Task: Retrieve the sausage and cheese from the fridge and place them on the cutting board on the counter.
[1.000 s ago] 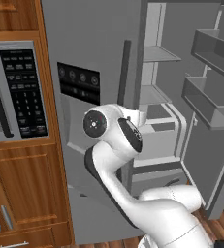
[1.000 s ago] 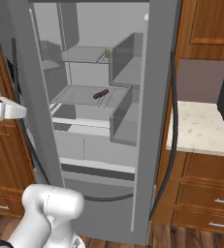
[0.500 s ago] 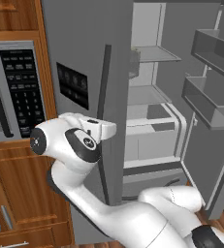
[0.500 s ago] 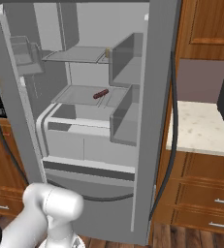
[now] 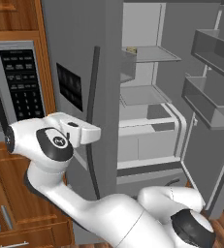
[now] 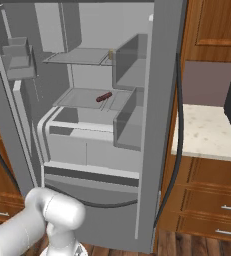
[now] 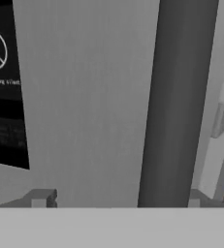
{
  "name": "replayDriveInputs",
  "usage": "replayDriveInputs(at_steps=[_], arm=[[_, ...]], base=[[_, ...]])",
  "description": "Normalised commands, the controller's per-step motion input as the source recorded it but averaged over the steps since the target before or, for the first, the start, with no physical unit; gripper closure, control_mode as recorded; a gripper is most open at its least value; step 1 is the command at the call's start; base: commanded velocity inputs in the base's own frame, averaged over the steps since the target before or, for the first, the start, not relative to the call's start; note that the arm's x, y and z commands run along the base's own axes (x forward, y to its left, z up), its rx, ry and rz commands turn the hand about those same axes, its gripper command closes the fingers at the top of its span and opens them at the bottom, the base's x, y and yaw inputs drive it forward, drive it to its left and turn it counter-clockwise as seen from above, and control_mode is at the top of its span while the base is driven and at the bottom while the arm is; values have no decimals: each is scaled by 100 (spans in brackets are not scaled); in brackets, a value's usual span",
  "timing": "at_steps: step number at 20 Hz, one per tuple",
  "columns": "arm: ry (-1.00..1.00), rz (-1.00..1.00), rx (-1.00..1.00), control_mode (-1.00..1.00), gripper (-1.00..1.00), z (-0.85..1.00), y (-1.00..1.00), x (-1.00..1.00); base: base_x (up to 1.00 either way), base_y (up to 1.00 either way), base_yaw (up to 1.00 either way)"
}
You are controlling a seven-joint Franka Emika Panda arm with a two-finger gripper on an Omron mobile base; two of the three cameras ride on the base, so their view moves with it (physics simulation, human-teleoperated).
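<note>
Tool [image 7: 118,199] open astride the fridge [image 5: 79,43] door's dark handle [image 7: 174,101].

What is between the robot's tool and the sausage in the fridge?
The partly open left fridge door with its dark handle. In the left base view the tool is at that handle, while the sausage lies on the middle shelf inside.

matt grey metal-look fridge [image 5: 79,58], dark smooth handle [image 7: 174,106], glossy black dispenser panel [image 5: 69,86], brown wooden cabinets [image 6: 207,195], speckled stone counter [image 6: 207,132]
</note>
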Motion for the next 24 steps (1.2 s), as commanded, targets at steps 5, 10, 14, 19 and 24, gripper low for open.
replayDriveInputs(at_steps=[5, 10, 14, 19, 24], arm=[[-3, -17, 0, -100, -100, -2, 0, -6], [-3, -18, 0, -100, -100, 2, 0, -49], [-4, -8, 0, -100, -100, 1, -3, -52], [-9, -5, 0, -100, -100, 3, -6, -63], [-7, 4, 7, -100, -100, 6, -66, -86]], base=[[0, 0, 0], [0, 0, 0], [0, 0, 0], [0, 0, 0], [0, 0, 0]])
